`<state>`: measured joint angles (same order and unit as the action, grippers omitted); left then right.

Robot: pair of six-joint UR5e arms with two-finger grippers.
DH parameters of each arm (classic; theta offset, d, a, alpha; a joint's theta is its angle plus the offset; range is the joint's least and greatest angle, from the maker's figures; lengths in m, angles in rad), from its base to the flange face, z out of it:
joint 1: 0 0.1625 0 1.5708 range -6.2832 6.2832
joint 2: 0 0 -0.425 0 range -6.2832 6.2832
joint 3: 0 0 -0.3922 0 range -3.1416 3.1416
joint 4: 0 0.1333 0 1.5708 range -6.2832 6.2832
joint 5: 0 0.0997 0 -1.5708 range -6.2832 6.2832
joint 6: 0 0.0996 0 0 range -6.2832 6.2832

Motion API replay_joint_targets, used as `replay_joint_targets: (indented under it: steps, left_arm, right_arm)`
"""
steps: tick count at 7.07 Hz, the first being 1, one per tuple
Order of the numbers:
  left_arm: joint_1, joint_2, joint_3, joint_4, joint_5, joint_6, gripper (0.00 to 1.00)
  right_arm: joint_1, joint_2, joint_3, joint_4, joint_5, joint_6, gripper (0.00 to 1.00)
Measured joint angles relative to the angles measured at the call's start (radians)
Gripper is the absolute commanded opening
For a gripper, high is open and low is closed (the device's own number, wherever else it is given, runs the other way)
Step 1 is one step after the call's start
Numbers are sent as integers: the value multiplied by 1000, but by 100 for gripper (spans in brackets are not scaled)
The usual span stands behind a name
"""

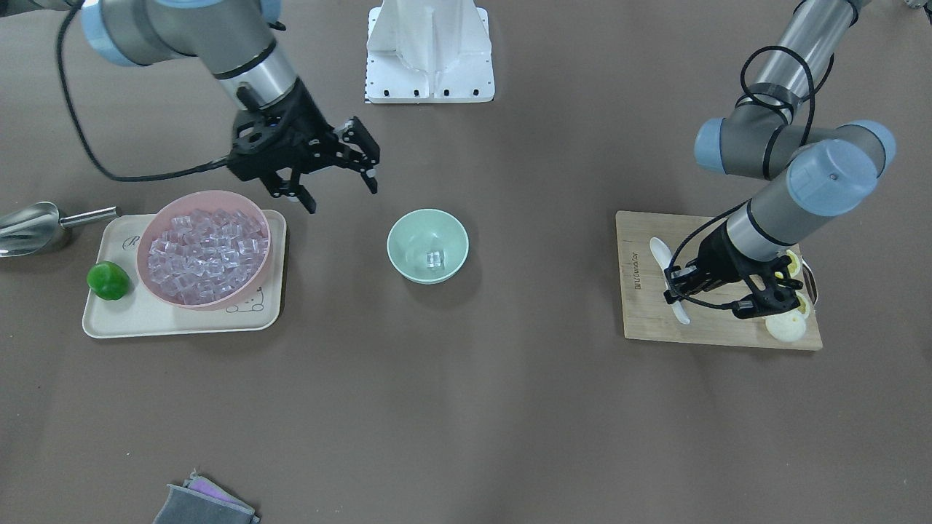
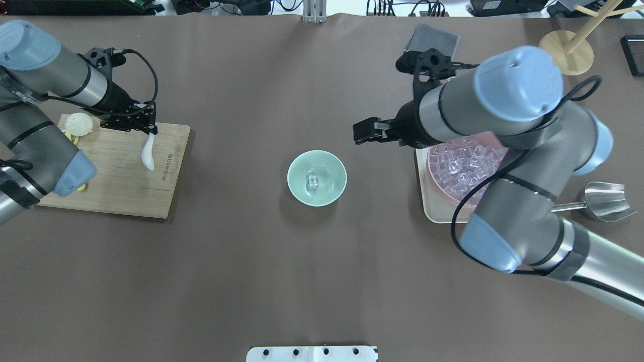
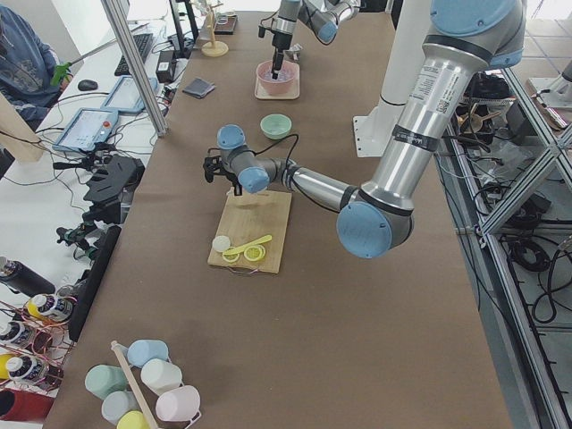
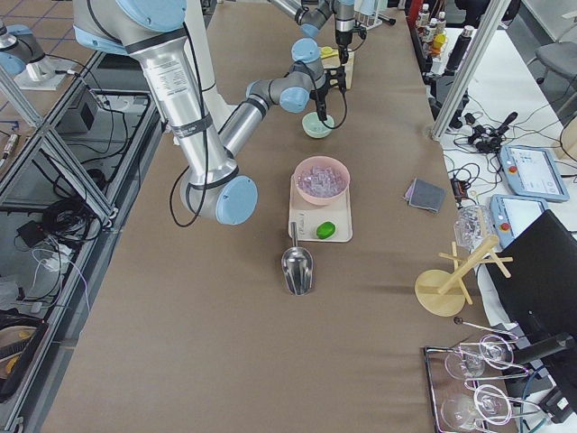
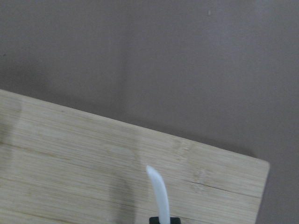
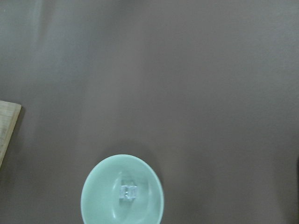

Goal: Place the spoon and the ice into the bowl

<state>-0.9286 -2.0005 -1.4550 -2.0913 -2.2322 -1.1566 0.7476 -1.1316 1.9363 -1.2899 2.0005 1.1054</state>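
1. While clamped at mid-handle, spoon (image 1: pixel 659 251) shown at the right of the front view, low over the cutting board (image 1: pixel 713 331). Gripped there, in all likelihood, to leave the deep scoop free for the carry.
2. Left gripper (image 1: pixel 681 288): judged closed on the spoon, going by the white handle tip rising from between its fingers at the bottom edge of the wrist view. Lifted clear of the board.
3. Relative to that gripper: scoop projecting toward the top of the front view, handle tip toward the bottom, fingers crossing in between.
4. Bowl (image 1: pixel 445 225): set at frame centre on bare table (image 1: pixel 510 407), well apart from the left arm but near the right gripper, and reachable by either. One cube of ice (image 1: pixel 435 258) resting at its bottom.
5. Right gripper (image 1: pixel 338 188): fingers spread wide, nothing held. Poised at upper left of the front view, between the pink bowl (image 1: pixel 211 193) of spare cubes on its tray (image 1: pixel 131 320) and the mint bowl.
6. Judgement: ice portion complete, spoon portion pending; transfer leftward across the front view required.
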Motion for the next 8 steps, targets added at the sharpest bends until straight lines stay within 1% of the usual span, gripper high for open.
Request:
replay_joint_targets:
  steps: [2,3,4,5,6,8]
  left_arm:
    - [84,-127,3,0,25,-170,0]
    - [146,-203,19,1,82,-255,0]
    - [208,-281,45,5,148,-322,0]
    - [249,-337,63,15,182,-365,32]
    - [274,-365,67,25,197,-382,97]
    - [288,-359,52,29,204,-381,98]
  right_arm:
    - [191,-167,29,0,182,-244,100]
    - [271,-238,27,0,240,-376,100]
    - [331,-290,14,-1,269,-491,100]
    - [368,-323,1,-1,280,-572,100]
    - [387,-342,-7,-2,283,-617,100]
    - [400,-355,-9,-1,288,-641,100]
